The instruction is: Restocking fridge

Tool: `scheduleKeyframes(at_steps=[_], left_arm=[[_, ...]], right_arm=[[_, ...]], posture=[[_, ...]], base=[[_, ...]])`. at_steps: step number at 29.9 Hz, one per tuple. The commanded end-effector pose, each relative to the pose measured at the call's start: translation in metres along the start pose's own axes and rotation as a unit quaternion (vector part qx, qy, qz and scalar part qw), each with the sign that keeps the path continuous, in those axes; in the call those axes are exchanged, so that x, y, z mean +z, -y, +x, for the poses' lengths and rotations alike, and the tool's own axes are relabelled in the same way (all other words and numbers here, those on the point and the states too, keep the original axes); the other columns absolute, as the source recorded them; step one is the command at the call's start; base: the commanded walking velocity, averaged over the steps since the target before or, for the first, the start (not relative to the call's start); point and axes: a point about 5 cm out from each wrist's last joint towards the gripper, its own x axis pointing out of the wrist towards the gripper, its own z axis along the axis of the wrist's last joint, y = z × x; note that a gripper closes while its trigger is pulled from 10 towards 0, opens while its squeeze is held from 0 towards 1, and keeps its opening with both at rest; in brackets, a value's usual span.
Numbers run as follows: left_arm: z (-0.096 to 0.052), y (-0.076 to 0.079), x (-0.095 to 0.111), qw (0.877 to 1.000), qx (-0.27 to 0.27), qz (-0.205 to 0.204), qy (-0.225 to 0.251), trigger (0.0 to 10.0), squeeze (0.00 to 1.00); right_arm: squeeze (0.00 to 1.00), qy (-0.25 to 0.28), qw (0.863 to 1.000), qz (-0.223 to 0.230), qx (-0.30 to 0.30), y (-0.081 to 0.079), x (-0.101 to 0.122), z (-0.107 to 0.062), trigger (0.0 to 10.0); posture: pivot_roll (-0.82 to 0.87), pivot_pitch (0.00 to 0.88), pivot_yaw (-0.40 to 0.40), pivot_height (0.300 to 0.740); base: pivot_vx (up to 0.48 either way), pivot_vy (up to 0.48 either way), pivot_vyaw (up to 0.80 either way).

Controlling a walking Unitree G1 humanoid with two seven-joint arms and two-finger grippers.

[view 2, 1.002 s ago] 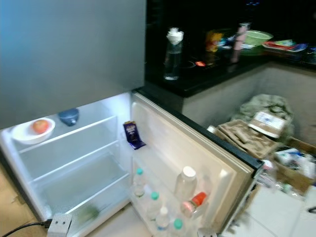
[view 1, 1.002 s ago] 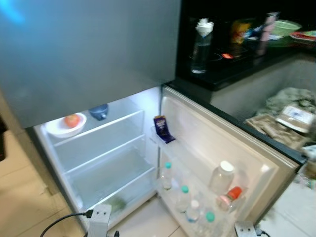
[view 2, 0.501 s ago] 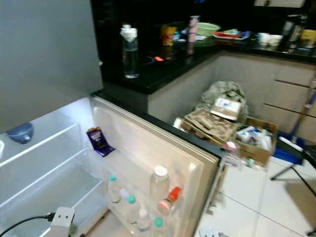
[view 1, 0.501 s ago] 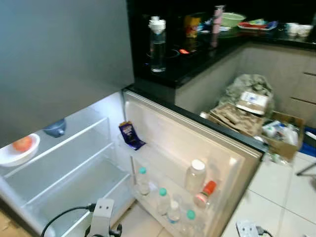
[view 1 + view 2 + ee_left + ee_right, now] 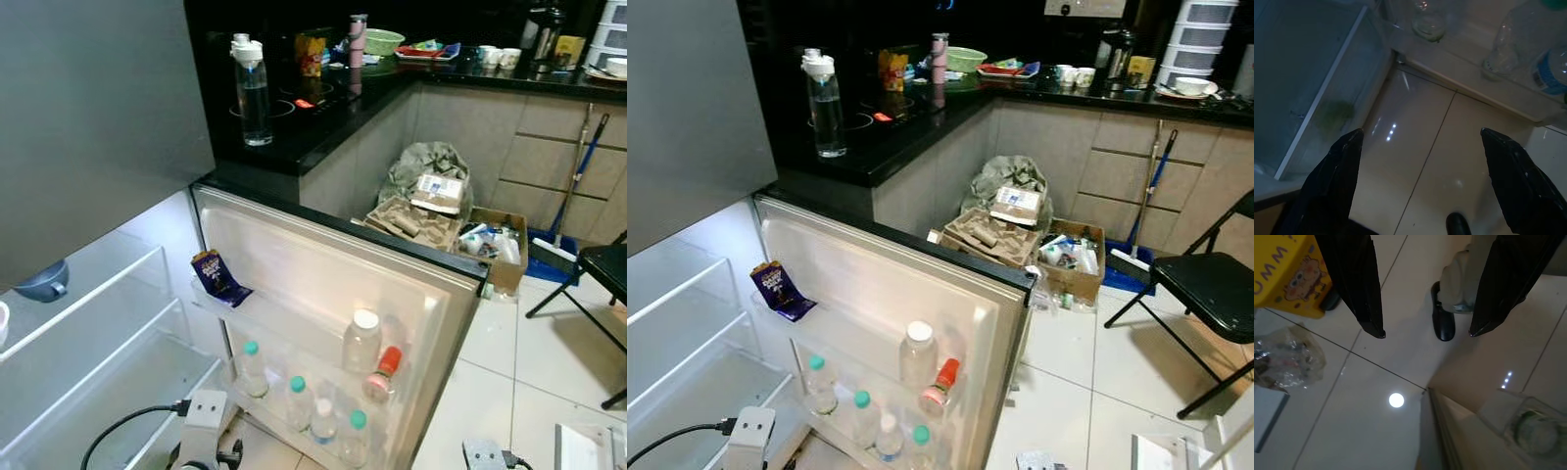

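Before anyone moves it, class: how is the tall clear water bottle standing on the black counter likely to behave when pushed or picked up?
The water bottle is tall and narrow with a bulky white cap, so a push near the top would probably tip it. Its clear, smooth wall looks rigid and may be slippery. It stands upright on the glossy black counter, so a low push might slide it.

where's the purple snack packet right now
In the left eye view, the purple snack packet leans on the open fridge door's upper shelf, above the bottles, near the hinge.

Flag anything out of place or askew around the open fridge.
In the fridge door, an orange-capped bottle leans tilted against the white-capped jar, while the teal-capped bottles stand upright. A heap of crumpled cardboard sits on the floor by the counter.
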Motion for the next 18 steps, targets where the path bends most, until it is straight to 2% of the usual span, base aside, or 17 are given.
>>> scheduleKeyframes(at_steps=[1,2,8,18], left_arm=[[-0.0014,0.0033,-0.0059,1.000,-0.007,0.002,-0.008,10.0,0.00],[-0.0015,0.0030,-0.0057,1.000,-0.008,0.002,-0.007,10.0,0.00],[-0.0018,0.0003,-0.0067,1.000,-0.001,-0.007,-0.012,10.0,0.00],[-0.0024,0.0016,-0.0075,1.000,0.000,-0.024,-0.008,10.0,0.00]], right_arm=[[0.00,0.001,1.000,0.010,0.000,-0.0004,-0.0011,-0.0003,10.0],[0.00,0.001,1.000,0.011,0.002,-0.0018,-0.0013,-0.0002,10.0],[0.00,0.003,1.000,0.014,0.005,-0.0041,-0.0018,-0.0003,10.0],[0.00,-0.003,1.000,0.009,0.005,-0.0002,-0.0069,-0.0017,10.0]], posture=[[-0.03,0.093,0.038,0.740],[-0.03,0.093,0.038,0.740],[-0.04,0.100,0.042,0.740],[-0.04,0.105,0.034,0.740]], base=[[0.000,0.000,0.00],[0.000,0.000,0.00],[0.000,-0.420,0.00],[0.000,-0.431,0.00]])
